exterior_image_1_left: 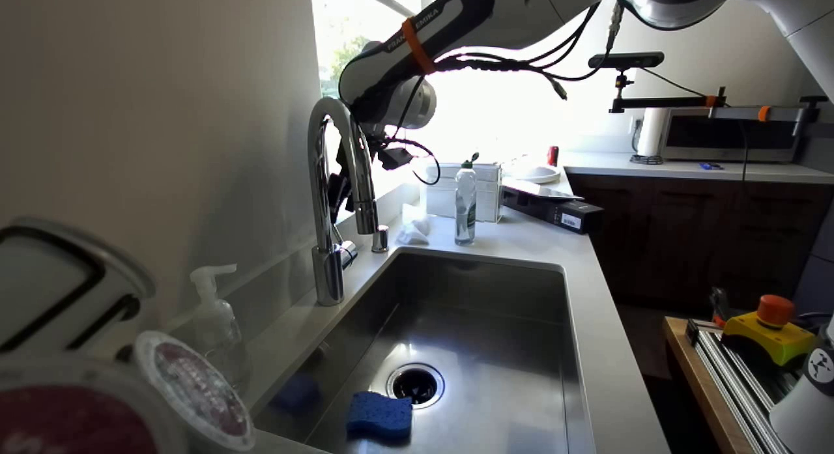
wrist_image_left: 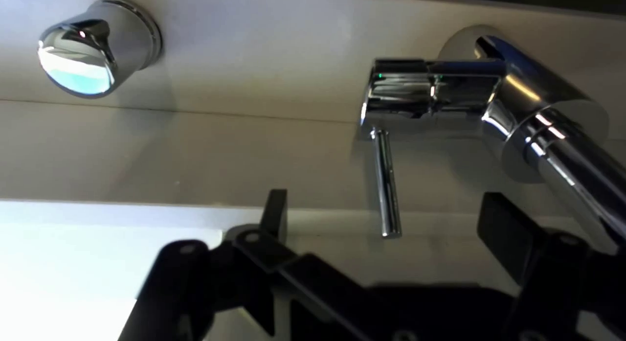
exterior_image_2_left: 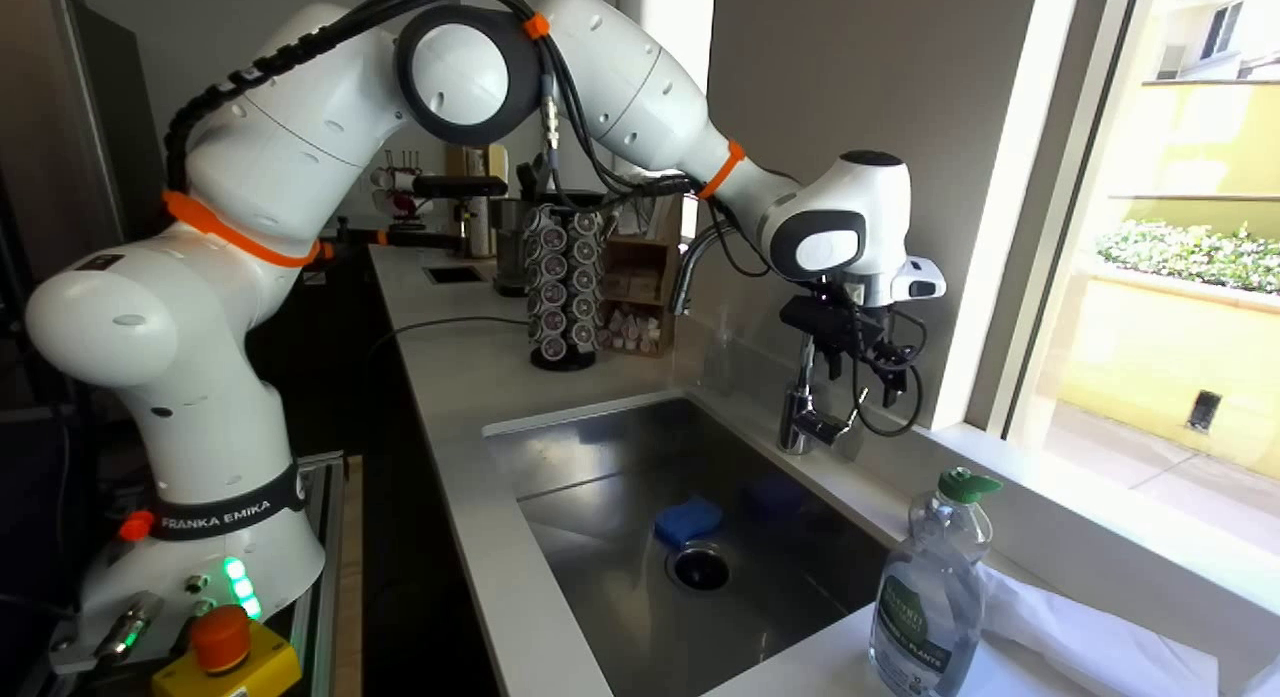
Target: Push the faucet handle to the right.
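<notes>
The faucet handle [wrist_image_left: 386,184] is a thin chrome rod on the side of the faucet body [wrist_image_left: 525,99]. In the wrist view it lies between my gripper's [wrist_image_left: 384,202] two spread fingers, with a gap on each side. In an exterior view the handle [exterior_image_2_left: 858,407] tilts up, and my gripper [exterior_image_2_left: 864,379] hangs just above it. In an exterior view the handle [exterior_image_1_left: 337,234] shows low behind the tall arched spout [exterior_image_1_left: 319,180], which partly hides my gripper. The gripper is open and holds nothing. How deep the fingertips reach along the handle is hard to tell.
A steel sink [exterior_image_1_left: 495,311] with a blue sponge [exterior_image_1_left: 380,416] lies beside the faucet. A short chrome cap [wrist_image_left: 98,47] stands near the handle. A dish soap bottle [exterior_image_2_left: 930,587] is on the counter. A window sill [exterior_image_2_left: 1080,497] and wall are close behind the gripper.
</notes>
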{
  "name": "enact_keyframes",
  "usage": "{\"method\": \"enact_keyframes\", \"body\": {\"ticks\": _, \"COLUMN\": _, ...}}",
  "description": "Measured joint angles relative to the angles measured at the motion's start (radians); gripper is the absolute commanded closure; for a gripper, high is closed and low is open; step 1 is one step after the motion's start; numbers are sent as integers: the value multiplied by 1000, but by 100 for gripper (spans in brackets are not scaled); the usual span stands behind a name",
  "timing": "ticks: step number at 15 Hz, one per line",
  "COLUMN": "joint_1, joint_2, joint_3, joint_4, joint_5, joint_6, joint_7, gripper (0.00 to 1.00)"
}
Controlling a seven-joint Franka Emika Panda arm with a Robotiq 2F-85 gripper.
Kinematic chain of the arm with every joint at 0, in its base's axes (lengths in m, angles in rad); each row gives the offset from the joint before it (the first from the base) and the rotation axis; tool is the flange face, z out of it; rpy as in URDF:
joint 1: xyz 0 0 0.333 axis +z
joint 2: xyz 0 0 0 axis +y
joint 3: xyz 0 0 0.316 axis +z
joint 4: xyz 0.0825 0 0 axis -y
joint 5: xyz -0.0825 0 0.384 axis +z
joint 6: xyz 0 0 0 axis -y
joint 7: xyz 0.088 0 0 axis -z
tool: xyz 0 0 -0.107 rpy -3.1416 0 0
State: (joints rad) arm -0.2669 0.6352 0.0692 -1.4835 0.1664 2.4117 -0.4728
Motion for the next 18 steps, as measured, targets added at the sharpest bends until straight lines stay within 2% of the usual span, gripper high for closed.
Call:
{"method": "enact_keyframes", "body": {"ticks": 1, "joint_1": -7, "joint_2": 11, "joint_3": 6, "joint_4": 10, "joint_5": 6, "joint_6": 4, "joint_7": -5, "gripper": 27}}
{"method": "enact_keyframes", "body": {"ticks": 6, "joint_1": -34, "joint_2": 51, "joint_3": 28, "joint_4": 48, "joint_5": 15, "joint_6": 18, "joint_7": -23, "gripper": 67}}
{"method": "enact_keyframes", "body": {"ticks": 7, "joint_1": -39, "joint_2": 55, "joint_3": 32, "joint_4": 52, "joint_5": 16, "joint_6": 19, "joint_7": -25, "gripper": 49}}
{"method": "enact_keyframes", "body": {"ticks": 10, "joint_1": -45, "joint_2": 62, "joint_3": 41, "joint_4": 60, "joint_5": 17, "joint_6": 19, "joint_7": -28, "gripper": 34}}
{"method": "enact_keyframes", "body": {"ticks": 11, "joint_1": -46, "joint_2": 65, "joint_3": 41, "joint_4": 65, "joint_5": 17, "joint_6": 19, "joint_7": -28, "gripper": 40}}
{"method": "enact_keyframes", "body": {"ticks": 12, "joint_1": -47, "joint_2": 69, "joint_3": 42, "joint_4": 69, "joint_5": 17, "joint_6": 19, "joint_7": -28, "gripper": 58}}
{"method": "enact_keyframes", "body": {"ticks": 14, "joint_1": -50, "joint_2": 72, "joint_3": 42, "joint_4": 73, "joint_5": 17, "joint_6": 19, "joint_7": -31, "gripper": 68}}
{"method": "enact_keyframes", "body": {"ticks": 17, "joint_1": -51, "joint_2": 74, "joint_3": 45, "joint_4": 74, "joint_5": 17, "joint_6": 19, "joint_7": -34, "gripper": 95}}
{"method": "enact_keyframes", "body": {"ticks": 18, "joint_1": -51, "joint_2": 75, "joint_3": 46, "joint_4": 74, "joint_5": 17, "joint_6": 19, "joint_7": -35, "gripper": 96}}
